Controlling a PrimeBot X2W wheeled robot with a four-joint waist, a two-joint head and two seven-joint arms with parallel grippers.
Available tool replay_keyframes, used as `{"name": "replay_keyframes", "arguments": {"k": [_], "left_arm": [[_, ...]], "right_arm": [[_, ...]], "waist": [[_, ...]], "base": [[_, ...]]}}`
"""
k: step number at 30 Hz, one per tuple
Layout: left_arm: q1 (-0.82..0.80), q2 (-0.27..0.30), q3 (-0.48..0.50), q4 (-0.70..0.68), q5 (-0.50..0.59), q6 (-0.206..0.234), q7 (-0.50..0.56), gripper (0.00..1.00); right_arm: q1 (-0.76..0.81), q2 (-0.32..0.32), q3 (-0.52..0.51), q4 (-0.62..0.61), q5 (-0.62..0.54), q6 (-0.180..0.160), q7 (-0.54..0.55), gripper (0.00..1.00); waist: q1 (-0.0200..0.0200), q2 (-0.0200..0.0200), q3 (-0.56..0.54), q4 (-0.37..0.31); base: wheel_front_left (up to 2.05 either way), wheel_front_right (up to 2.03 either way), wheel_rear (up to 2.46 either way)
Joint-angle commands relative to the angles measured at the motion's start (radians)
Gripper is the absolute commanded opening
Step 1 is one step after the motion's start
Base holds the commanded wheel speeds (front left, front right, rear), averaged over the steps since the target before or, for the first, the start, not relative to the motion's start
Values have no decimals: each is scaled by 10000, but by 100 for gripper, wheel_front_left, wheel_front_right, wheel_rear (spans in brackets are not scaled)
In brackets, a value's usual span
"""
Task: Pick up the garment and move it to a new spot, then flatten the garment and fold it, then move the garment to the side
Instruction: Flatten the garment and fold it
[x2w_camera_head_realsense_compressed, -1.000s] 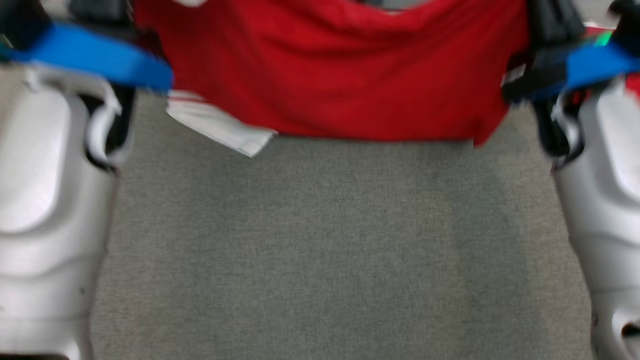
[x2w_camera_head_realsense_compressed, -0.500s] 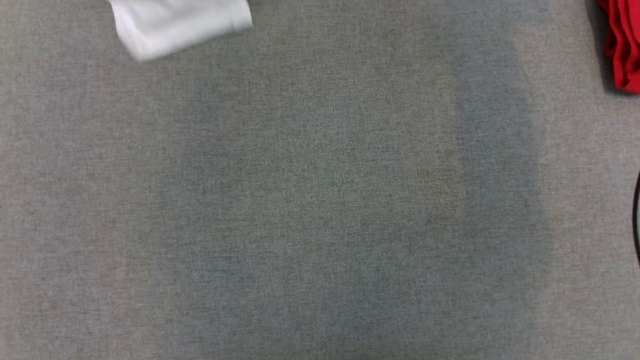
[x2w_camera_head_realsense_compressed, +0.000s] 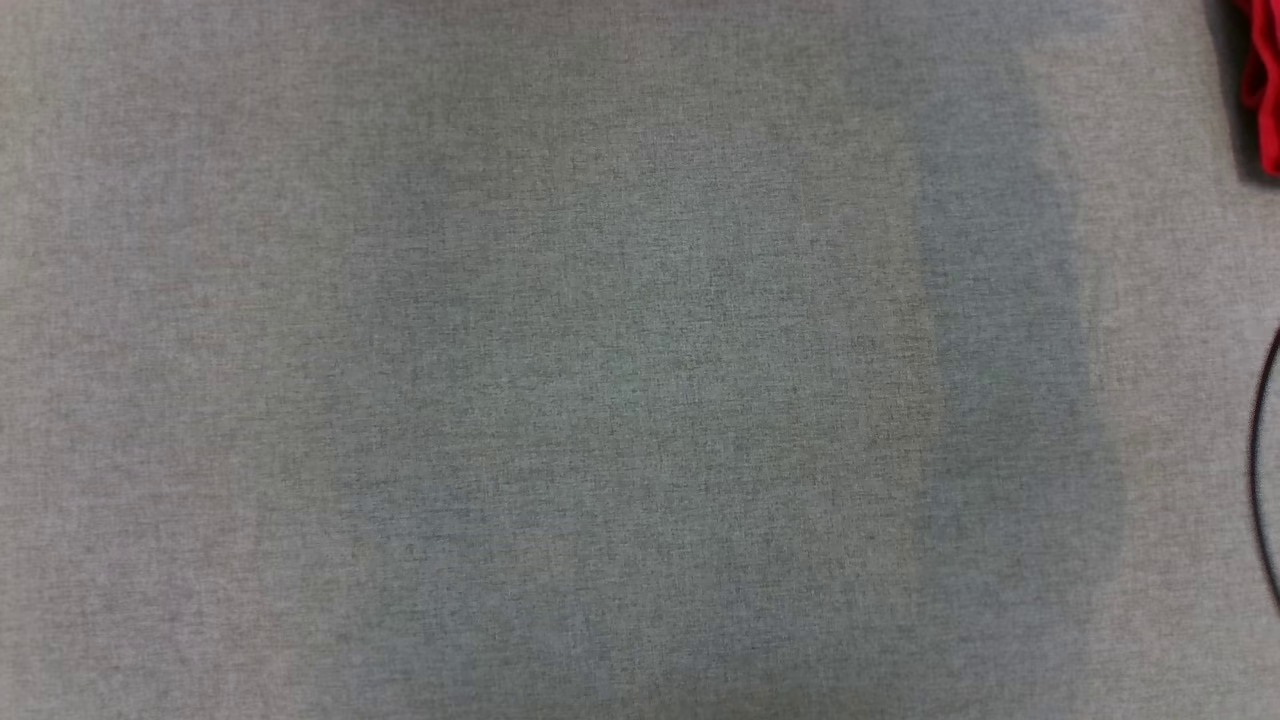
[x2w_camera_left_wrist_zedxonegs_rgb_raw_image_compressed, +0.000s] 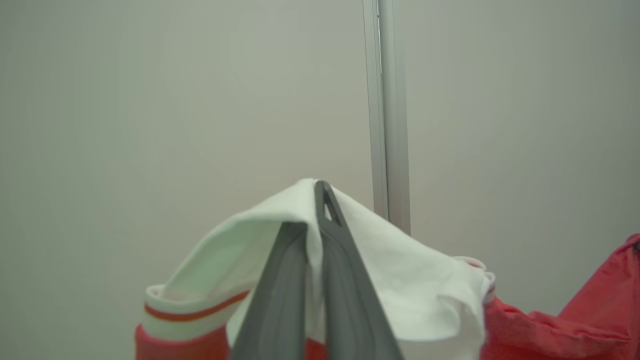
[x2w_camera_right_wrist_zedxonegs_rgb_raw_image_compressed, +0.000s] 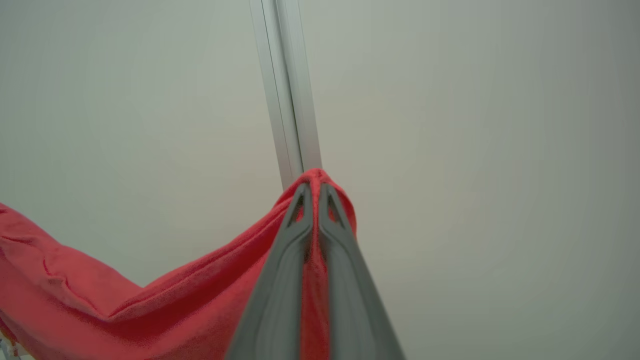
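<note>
Left claw (x2w_camera_left_wrist_zedxonegs_rgb_raw_image_compressed: 310, 210) clamps garment (x2w_camera_right_wrist_zedxonegs_rgb_raw_image_compressed: 125, 305) by white sleeve (x2w_camera_left_wrist_zedxonegs_rgb_raw_image_compressed: 400, 270), right claw (x2w_camera_right_wrist_zedxonegs_rgb_raw_image_compressed: 314, 190) by red edge. You've likely finished pickup; placing on counter (x2w_camera_head_realsense_compressed: 640, 360), flattening, folding remain.

Grey surface (x2w_camera_head_realsense_compressed: 600, 360), dark cable (x2w_camera_head_realsense_compressed: 1254, 470) rt edge; pale wall (x2w_camera_left_wrist_zedxonegs_rgb_raw_image_compressed: 150, 100) w/ metal post (x2w_camera_left_wrist_zedxonegs_rgb_raw_image_compressed: 387, 100).

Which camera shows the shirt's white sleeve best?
Left wrist view: the white sleeve drapes over the left hand pinching it, striped cuff visible. Right wrist view shows red cloth in the right hand; head view, a red scrap at its edge.
</note>
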Motion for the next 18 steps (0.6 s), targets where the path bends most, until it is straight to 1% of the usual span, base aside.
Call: {"name": "replay_keyframes", "arguments": {"k": [1,6,10,13,15,18], "left_arm": [[573,141,-160,30,-107,-3,-91,0],[2272,323,-28,-471,-407,-4,-157,0],[4080,454,563,-1562,-469,-4,-156,0],[5607,545,1008,-2546,-359,138,-159,0],[6621,517,1235,-3114,-349,199,-159,0],[8080,454,1638,-3956,-312,410,-160,0]], "right_arm": [[556,70,114,-219,105,1,-50,0],[2187,126,275,-1086,241,1,-51,0],[3785,318,361,-1945,299,1,-51,0],[4956,419,471,-2546,440,1,-51,0],[5737,452,490,-2996,542,1,-52,0],[6892,466,579,-3614,663,1,-50,0]], "waist": [[0,0,33,23],[0,0,-144,26],[0,0,-436,23],[0,0,-718,-48],[0,0,-889,-40],[0,0,-1165,-27]], "base": [[0,0,0],[0,0,0],[0,0,0],[0,0,0],[0,0,0],[0,0,0]]}}
